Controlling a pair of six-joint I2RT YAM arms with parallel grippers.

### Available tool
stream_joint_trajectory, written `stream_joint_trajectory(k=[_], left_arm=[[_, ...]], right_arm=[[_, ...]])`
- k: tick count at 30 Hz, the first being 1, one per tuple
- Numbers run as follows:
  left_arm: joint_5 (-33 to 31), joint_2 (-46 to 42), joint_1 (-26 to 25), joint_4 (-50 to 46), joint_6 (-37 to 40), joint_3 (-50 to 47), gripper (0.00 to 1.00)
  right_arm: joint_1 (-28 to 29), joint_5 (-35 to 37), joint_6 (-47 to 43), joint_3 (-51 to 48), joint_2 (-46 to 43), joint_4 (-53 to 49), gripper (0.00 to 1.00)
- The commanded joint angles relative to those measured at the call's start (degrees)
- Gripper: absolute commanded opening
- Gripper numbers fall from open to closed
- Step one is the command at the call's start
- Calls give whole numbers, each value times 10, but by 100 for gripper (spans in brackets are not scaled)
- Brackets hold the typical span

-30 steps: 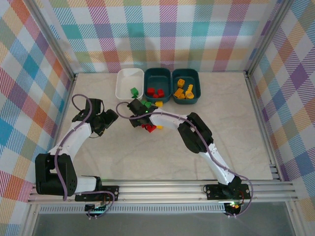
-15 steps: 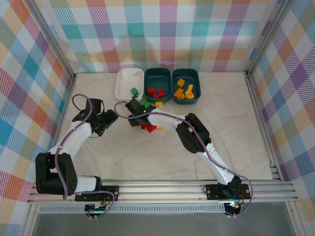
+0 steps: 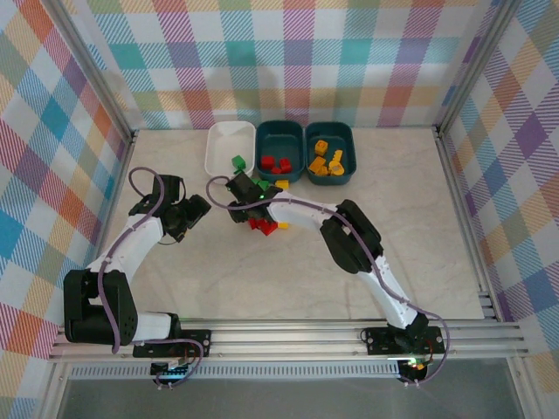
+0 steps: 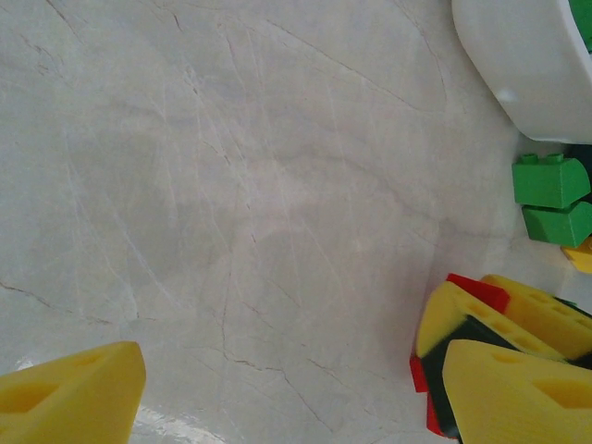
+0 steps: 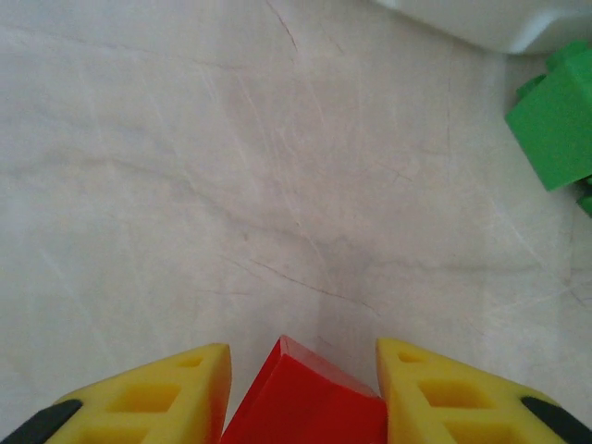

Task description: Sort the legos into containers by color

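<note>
A red lego [image 5: 305,402] sits between my right gripper's [image 5: 301,388] yellow fingers [image 5: 157,398], which are shut on it just above the table. From above, that gripper [image 3: 249,214] is over a small heap of loose legos [image 3: 262,225] in front of the containers. Two green legos [image 4: 552,180] lie close by. The white tub [image 3: 230,147] holds one green lego [image 3: 238,162]. Red legos sit in the middle teal tub [image 3: 279,150], and several yellow ones in the right teal tub [image 3: 330,153]. To the left of the heap my left gripper [image 3: 196,209] hangs open over bare table.
Metal rails [image 3: 288,336] run along the table's near edge, and plaid walls close in the other three sides. A yellow lego [image 3: 281,184] lies just in front of the middle tub. The marble table top [image 3: 410,236] stretches right and forward of the heap.
My right gripper's jaws have come together round the red lego, and that arm has shifted slightly. The left arm has stayed still and open.
</note>
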Motion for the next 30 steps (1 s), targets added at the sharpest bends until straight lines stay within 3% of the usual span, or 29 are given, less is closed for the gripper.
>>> stream_joint_trajectory(k=[1,11,15,30], left_arm=[[6,-9,-5,0,3,16,84],[-1,32,-84,2,15,47,81],[3,51,-100,10,11,59,81],[28,120,-163,-20,46,101,81]], right_arm=[[-24,-32,32,-17,-73,34,38],[-201,-68,97,-143,-196,64,37],[-237,-74,91,-153,-201,62,37],[-246,-126,64,94,-18,-37,40]])
